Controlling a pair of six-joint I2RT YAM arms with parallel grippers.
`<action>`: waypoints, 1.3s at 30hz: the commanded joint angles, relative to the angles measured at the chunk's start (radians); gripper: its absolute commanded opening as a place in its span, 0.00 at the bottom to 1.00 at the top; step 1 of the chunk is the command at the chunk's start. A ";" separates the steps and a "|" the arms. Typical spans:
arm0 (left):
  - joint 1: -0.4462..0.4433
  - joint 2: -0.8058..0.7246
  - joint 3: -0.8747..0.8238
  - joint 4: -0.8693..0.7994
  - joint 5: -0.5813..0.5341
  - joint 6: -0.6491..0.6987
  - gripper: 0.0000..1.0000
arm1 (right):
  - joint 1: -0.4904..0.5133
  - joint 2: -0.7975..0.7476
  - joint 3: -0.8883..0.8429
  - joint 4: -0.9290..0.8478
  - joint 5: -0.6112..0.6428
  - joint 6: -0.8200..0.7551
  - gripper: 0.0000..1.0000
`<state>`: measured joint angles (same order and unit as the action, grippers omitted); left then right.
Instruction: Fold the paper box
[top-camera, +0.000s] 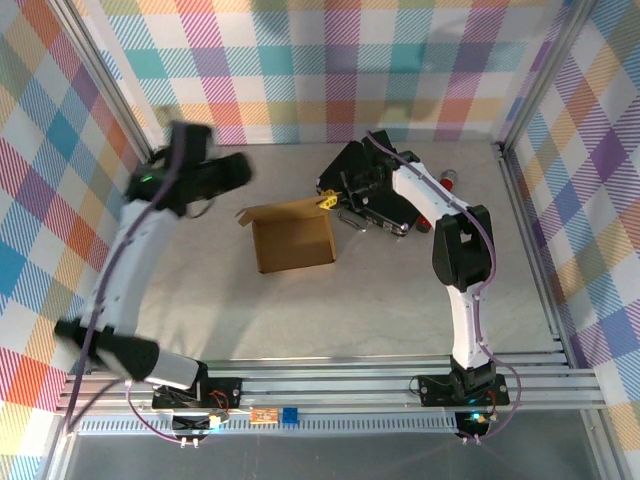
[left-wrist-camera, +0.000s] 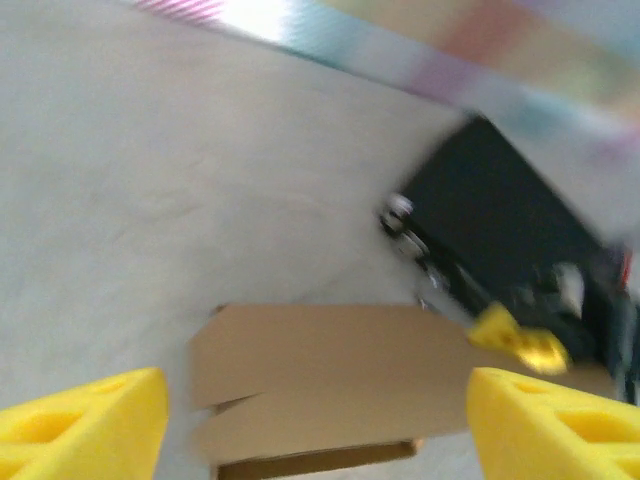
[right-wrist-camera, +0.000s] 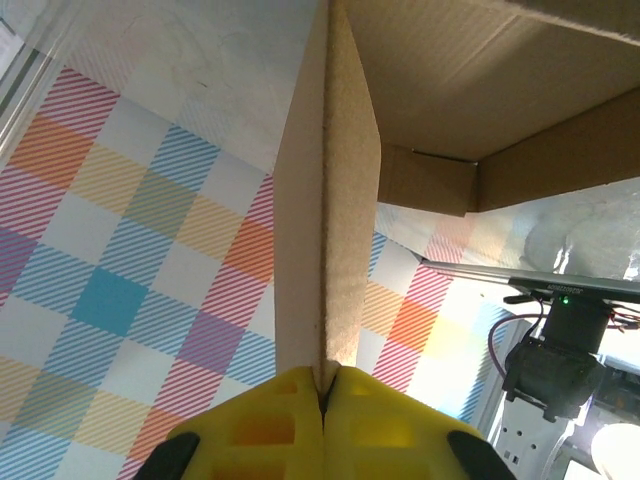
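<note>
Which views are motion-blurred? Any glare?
Left wrist: heavily smeared, paper box and black case soft. Top external: sharp except the left arm, which is streaked. Right wrist: crisp cardboard edge, blown-out glare at the lower right corner.

A robotics lab test cell: a grey table walled left, far and right by pastel checked backdrop panels, with aluminium framing along the near edge carrying two cabled robot arms.

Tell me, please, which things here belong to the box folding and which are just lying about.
Job:
- paper box
- right gripper, shut on it
- left gripper, open

Lying about:
- black case
- small red item
</note>
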<state>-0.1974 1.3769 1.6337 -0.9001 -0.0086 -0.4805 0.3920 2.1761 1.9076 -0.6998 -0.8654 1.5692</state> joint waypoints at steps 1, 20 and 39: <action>0.177 -0.122 -0.248 0.107 0.299 -0.353 0.62 | -0.005 0.020 0.036 -0.007 -0.028 -0.032 0.00; 0.240 0.144 -0.457 0.558 0.669 -0.616 0.49 | -0.004 0.040 0.056 -0.032 -0.026 -0.103 0.00; 0.167 0.149 -0.620 0.828 0.688 -0.803 0.51 | 0.008 0.040 0.025 0.022 -0.034 -0.094 0.00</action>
<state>-0.0154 1.5295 1.0218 -0.1764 0.6472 -1.2140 0.3874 2.1986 1.9438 -0.6987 -0.8711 1.4799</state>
